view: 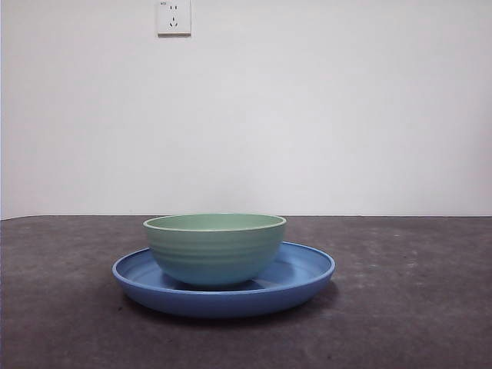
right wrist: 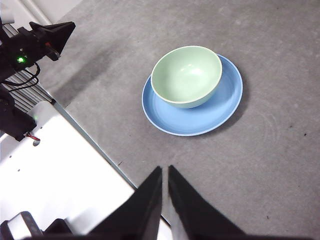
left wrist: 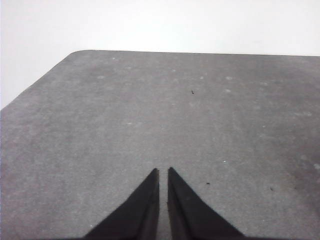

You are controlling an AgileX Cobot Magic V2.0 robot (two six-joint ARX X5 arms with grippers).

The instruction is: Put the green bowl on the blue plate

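Both grippers, left [left wrist: 163, 172] and right [right wrist: 165, 170], sit clenched and empty, well clear, so little threatens the green bowl [view: 214, 247] on the blue plate [view: 304, 273] unless it slides off-centre.

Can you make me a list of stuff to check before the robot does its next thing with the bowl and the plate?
1. Green bowl sits on the blue plate: ok, it stands inside the rim.
2. Bowl is upright: ok, rim level in the front view, opening up in the right wrist view.
3. Bowl is centred on the plate: ok, it sits roughly in the middle, fully inside the rim.
4. Left claw lets go of everything: ok, jaws shut on nothing, over bare table.
5. Right claw lets go too: ok, jaws shut on nothing, away from the bowl.
6. Bowl is empty: ok, nothing inside in the right wrist view.
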